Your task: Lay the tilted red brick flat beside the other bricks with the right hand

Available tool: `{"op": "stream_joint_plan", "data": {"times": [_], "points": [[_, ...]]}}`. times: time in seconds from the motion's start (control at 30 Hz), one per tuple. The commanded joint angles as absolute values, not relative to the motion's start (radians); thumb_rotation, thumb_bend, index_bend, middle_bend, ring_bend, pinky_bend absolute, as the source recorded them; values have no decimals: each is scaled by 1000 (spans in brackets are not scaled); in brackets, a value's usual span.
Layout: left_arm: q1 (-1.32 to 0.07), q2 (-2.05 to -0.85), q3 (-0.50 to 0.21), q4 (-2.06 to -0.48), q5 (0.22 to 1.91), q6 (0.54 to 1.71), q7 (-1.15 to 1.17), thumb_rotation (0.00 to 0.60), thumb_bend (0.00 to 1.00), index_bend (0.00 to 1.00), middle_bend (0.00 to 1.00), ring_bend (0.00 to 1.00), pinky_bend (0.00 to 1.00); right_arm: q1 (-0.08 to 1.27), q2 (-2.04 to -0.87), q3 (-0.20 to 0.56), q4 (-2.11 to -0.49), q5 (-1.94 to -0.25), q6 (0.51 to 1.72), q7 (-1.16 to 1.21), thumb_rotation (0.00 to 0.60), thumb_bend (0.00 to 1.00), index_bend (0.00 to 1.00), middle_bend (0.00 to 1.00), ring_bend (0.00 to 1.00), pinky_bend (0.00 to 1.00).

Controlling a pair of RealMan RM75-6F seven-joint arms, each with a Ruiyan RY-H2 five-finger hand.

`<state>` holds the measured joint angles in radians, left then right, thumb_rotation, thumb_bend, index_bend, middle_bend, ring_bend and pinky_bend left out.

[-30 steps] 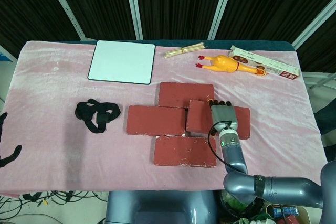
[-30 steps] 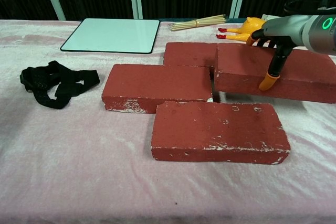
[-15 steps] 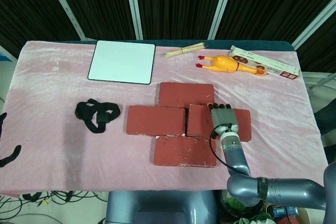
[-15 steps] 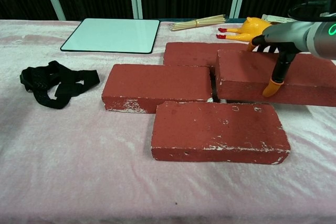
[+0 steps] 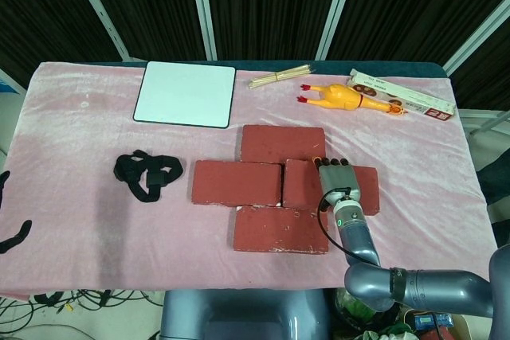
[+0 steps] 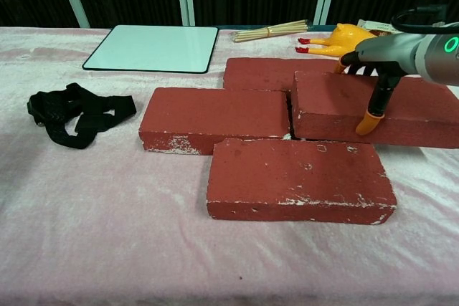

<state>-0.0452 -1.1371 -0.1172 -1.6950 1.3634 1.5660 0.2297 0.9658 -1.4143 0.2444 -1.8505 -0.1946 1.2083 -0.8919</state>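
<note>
The red brick (image 5: 301, 185) lies almost flat at the right of the group, its left end close against the left brick (image 5: 236, 182). My right hand (image 5: 341, 183) holds it from above. In the chest view the hand (image 6: 373, 62) has its fingers over the brick's (image 6: 330, 105) far edge and an orange-tipped thumb (image 6: 367, 123) down its front face. The back brick (image 5: 282, 143) and the front brick (image 5: 279, 229) lie flat beside it. Dark slivers at the left edge of the head view may be my left hand (image 5: 14, 235).
A white board (image 5: 186, 93) lies at the back left and a black strap (image 5: 147, 174) at the left. Wooden sticks (image 5: 279, 77), a rubber chicken (image 5: 339, 96) and a long box (image 5: 402, 95) lie behind the bricks on the pink cloth.
The right brick has come down from a clear tilt to nearly flat, its left end settling beside the left brick. My right hand lowered with it.
</note>
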Motion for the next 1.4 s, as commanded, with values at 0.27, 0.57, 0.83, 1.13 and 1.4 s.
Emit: {"op": "stream_joint_plan", "data": {"times": [0.27, 0.57, 0.83, 1.13, 1.4], "points": [[-46, -1137, -117, -1694, 1361, 1564, 231, 600, 248, 76, 27, 0, 0, 969, -1414, 233, -1834, -206, 1187, -883, 600, 2, 344, 376, 295, 110], [-46, -1137, -117, -1694, 1361, 1565, 233, 600, 248, 76, 27, 0, 0, 968, -1411, 215, -1819, -247, 1170, -870, 600, 2, 355, 376, 292, 110], [-45, -1138, -118, -1695, 1358, 1565, 236, 600, 248, 76, 27, 0, 0, 969, -1405, 201, -1820, -248, 1139, -865, 600, 5, 355, 376, 292, 110], [-45, -1137, -119, -1697, 1357, 1566, 236, 600, 248, 76, 27, 0, 0, 978, -1424, 204, -1805, -246, 1147, -855, 600, 4, 355, 376, 292, 110], [-45, -1137, -119, -1697, 1356, 1565, 235, 600, 248, 76, 27, 0, 0, 986, -1446, 203, -1793, -239, 1169, -858, 600, 4, 355, 374, 289, 110]]}}
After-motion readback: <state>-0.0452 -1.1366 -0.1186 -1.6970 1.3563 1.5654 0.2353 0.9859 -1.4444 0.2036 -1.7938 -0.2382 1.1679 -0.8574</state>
